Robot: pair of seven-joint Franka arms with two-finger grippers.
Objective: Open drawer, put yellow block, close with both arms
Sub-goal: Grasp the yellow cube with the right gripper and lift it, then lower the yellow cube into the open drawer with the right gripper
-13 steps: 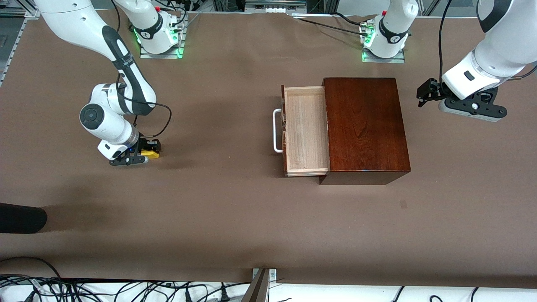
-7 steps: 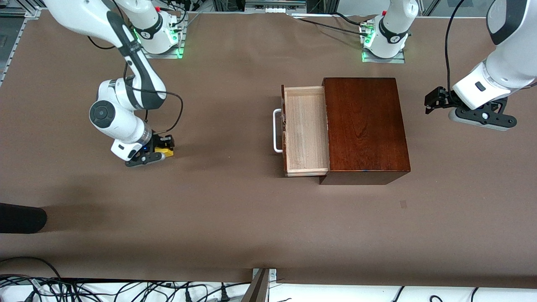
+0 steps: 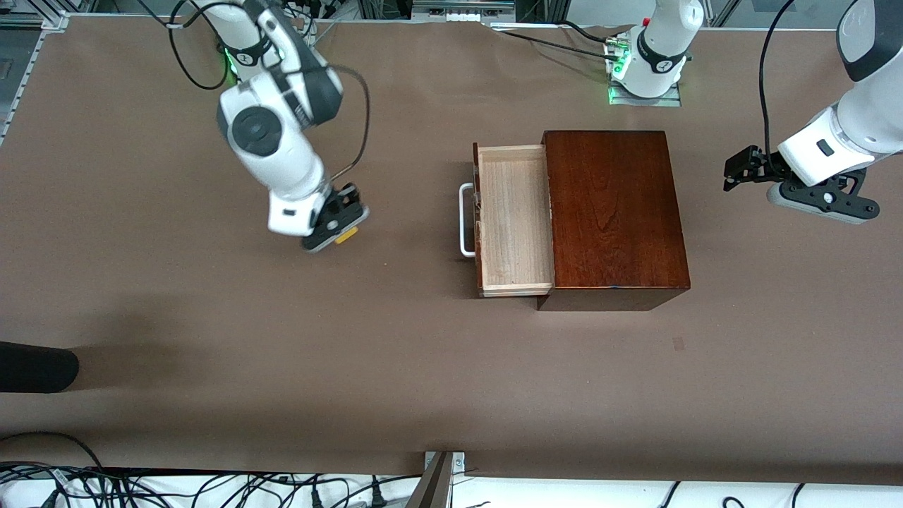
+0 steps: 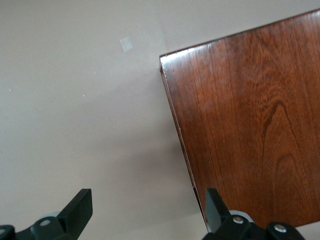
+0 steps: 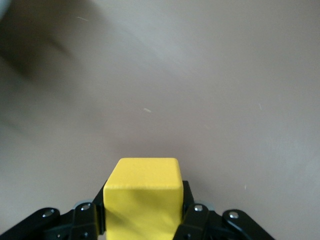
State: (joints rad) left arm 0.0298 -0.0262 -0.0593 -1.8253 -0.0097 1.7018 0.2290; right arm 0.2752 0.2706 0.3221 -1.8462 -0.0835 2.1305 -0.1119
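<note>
Your right gripper (image 3: 343, 227) has its jaws clamped on the small bright yellow cube block (image 5: 143, 197) and hangs over bare brown surface (image 3: 395, 367), between the right arm's end and the pale light-wood drawer tray with its white metal bar handle (image 3: 513, 219). The drawer stands pulled out of the glossy dark mahogany box (image 3: 612, 212), and its tray looks empty.

The step in hand is the carry, as I read it. Bring the block over the middle of the tray, not its edge; the handle and the dark front panel stick up on your approach side, so cross them with height to spare before you descend. Lower well inside the tray walls before you let go, so the block does not bounce out or land on the rim. From the front view only a sliver of yellow shows under the gripper, so trust the right wrist view for how squarely it sits.

Your left gripper (image 4: 145, 215) waits with jaws apart, over the surface beside the box toward the left arm's end. Leave it there, clear of the box.
</note>
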